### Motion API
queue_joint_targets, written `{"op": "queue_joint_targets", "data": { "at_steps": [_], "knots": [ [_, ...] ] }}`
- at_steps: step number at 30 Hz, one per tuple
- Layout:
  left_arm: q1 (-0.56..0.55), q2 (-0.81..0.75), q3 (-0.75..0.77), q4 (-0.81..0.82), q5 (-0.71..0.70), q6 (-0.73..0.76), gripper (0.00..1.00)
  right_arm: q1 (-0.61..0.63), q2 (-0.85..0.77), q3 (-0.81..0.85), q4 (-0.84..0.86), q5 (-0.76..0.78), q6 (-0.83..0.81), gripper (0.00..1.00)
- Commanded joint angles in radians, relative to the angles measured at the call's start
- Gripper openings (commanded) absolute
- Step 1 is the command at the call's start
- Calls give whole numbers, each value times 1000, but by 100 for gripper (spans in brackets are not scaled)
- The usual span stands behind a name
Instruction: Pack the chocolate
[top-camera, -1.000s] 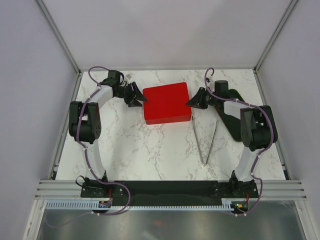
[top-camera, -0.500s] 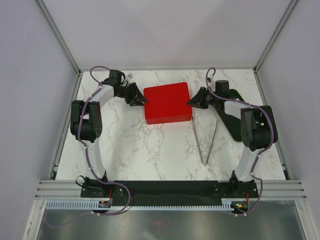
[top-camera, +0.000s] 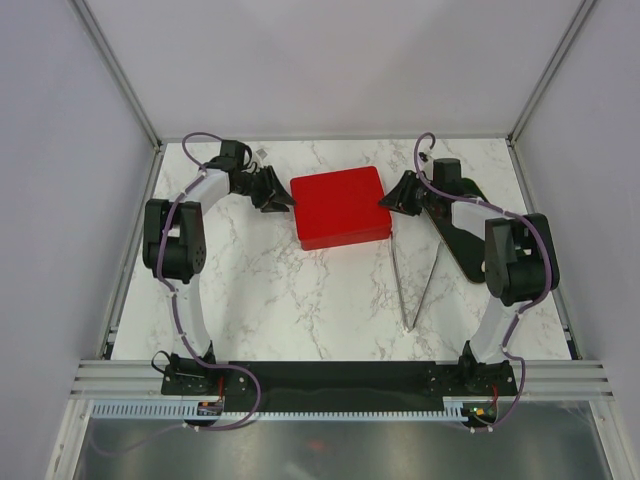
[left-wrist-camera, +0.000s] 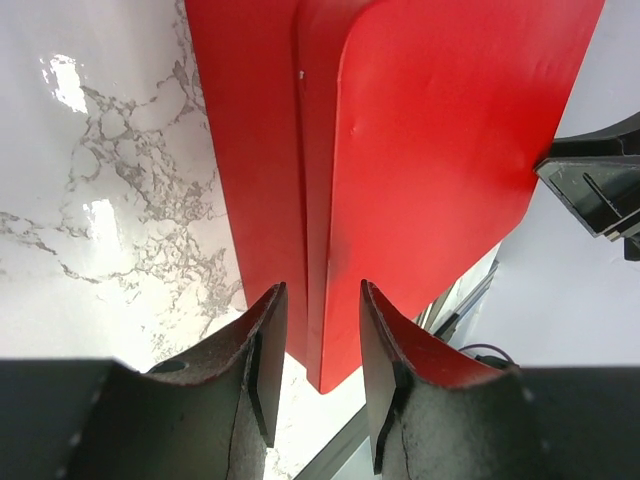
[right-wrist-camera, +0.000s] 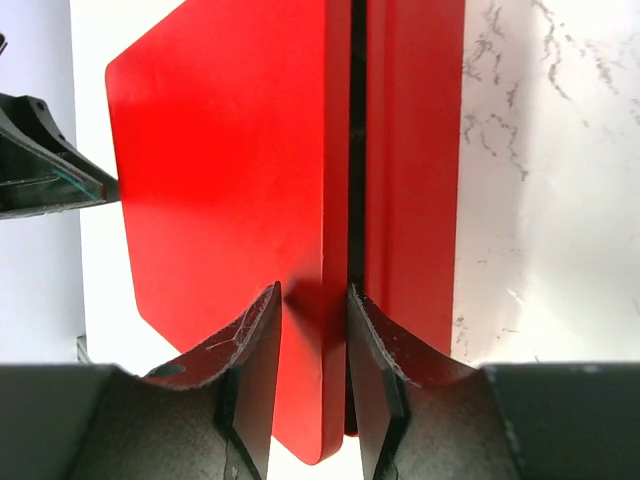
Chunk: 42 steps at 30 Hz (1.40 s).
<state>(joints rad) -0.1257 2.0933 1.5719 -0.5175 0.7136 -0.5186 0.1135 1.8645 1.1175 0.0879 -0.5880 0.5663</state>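
At either end of the shut red box (top-camera: 340, 207) on the desk (top-camera: 300, 300), left tool (left-wrist-camera: 322, 300) and right tool (right-wrist-camera: 313, 295) straddle its top edge, fingers slightly apart, grip unclear; no chocolate shows, likely inside. Press both ends evenly

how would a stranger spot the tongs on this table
Start at the white marble table and find the red box toward its far side. Just off the box's near right corner lie the tongs: two thin silver rods joined in a V, the only slim shiny thing there.
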Motion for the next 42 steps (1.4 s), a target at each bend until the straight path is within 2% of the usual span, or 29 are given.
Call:
{"op": "queue_joint_targets", "data": {
  "at_steps": [1, 17, 25, 42],
  "knots": [
    [-5, 14, 37, 5, 12, 34, 41, -17, -25, 21, -54, 89, -54, 41],
    [-14, 10, 39, 5, 3, 34, 41, -15, -64, 31, -59, 119, -60, 49],
    [-12, 13, 39, 5, 3, 35, 42, -17, -70, 48, -47, 128, -40, 47],
    [-25, 22, 36, 42, 49, 2, 41, -17, -102, 67, -56, 195, -66, 53]
  ]
}}
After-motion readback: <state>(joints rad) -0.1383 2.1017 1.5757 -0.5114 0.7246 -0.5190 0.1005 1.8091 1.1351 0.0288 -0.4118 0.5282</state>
